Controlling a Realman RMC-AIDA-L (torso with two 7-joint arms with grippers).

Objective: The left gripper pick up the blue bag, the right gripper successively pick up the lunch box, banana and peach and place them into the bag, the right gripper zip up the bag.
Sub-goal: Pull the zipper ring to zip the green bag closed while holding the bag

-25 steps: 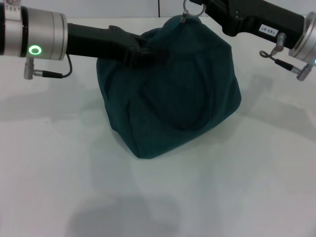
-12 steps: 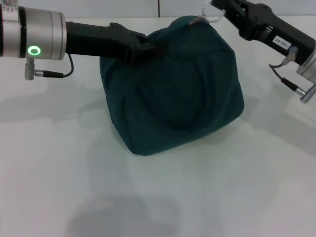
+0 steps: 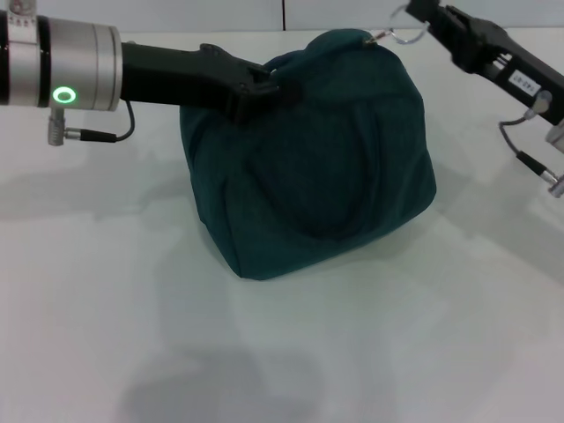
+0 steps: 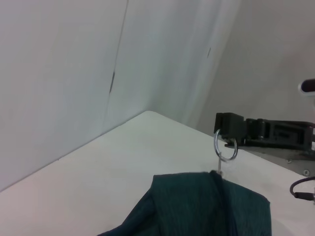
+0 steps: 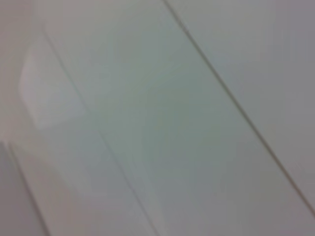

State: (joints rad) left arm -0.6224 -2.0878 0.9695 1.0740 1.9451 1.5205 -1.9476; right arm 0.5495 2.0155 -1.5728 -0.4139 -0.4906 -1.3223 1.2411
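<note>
The blue bag (image 3: 308, 159) sits bulging on the white table (image 3: 264, 352), soft and likely weighted by its contents. Its silver ring pull (image 3: 401, 33) is best taken for zipping and appears to be hooked by the right gripper (image 3: 421, 18), apparently closed on it. The left gripper (image 3: 264, 88) is clamped on the bag's upper edge.

Right gripper (image 3: 421, 12) is shifted toward 3 o'clock along the far edge of the head view, from above the bag's peak to beyond its 1 o'clock corner. Silver ring zipper pull (image 3: 404, 33) is drawn out the same way, now tilted off the bag's top corner rather than hanging upright over it. Blue bag (image 3: 308, 159) is nudged slightly toward 3 o'clock, and its top is seen flatter and broader, less peaked.
</note>
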